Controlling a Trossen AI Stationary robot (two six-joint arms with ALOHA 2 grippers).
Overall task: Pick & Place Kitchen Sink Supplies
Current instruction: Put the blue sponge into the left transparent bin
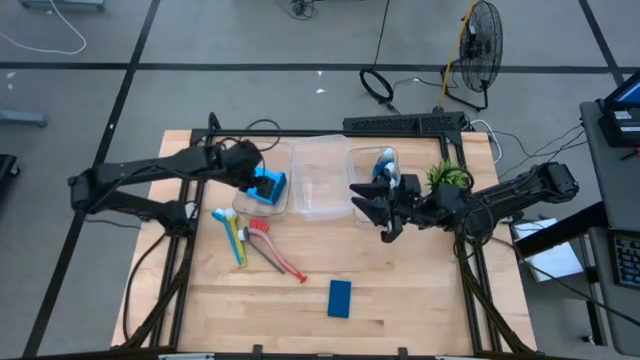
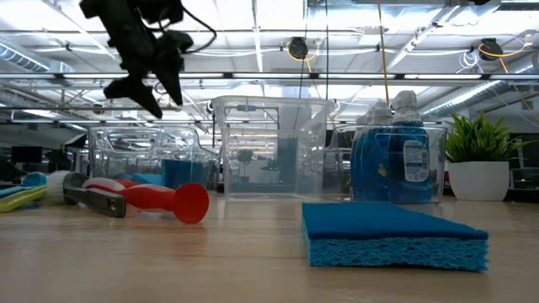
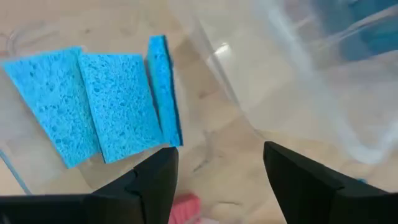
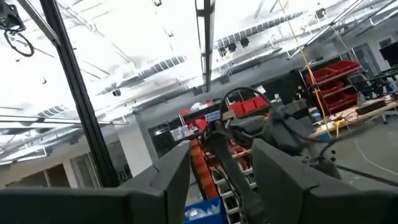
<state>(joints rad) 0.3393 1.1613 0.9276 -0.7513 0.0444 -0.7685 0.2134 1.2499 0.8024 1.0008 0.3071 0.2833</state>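
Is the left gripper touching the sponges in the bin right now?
Apart. In the left wrist view, the left gripper is open and empty, with a clear gap between its fingertips and the three sponges lying below in the bin.

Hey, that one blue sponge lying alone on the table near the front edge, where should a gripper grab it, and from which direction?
Come straight down from above on the lone sponge and close the fingers across its two long sides, at mid-length. It lies flat on the bare wood table, with nothing touching it, so the top is open and the narrow width probably suits the fingers best.
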